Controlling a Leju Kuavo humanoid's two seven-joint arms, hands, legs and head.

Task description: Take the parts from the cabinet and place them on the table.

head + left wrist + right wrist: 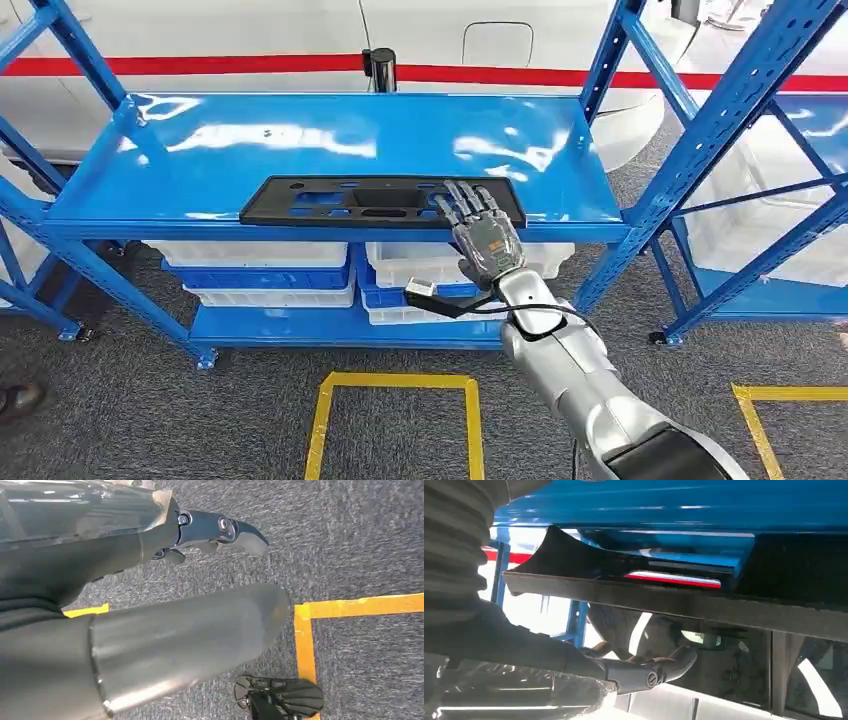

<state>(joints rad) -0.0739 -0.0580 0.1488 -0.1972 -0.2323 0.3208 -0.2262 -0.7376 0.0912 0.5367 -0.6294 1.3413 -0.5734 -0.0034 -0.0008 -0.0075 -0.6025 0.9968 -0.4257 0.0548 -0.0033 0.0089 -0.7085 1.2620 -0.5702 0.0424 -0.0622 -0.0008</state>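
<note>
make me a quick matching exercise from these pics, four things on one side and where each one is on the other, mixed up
Things:
1. black flat part
2. white bins
3. yellow tape outline
4. right hand

Places:
A. on the grey carpet in front of the rack
B. on the lower shelf, under the blue top shelf
C. lying along the front edge of the top shelf
D. fingers laid over the right end of the black part

Pairs: 1-C, 2-B, 3-A, 4-D
</note>
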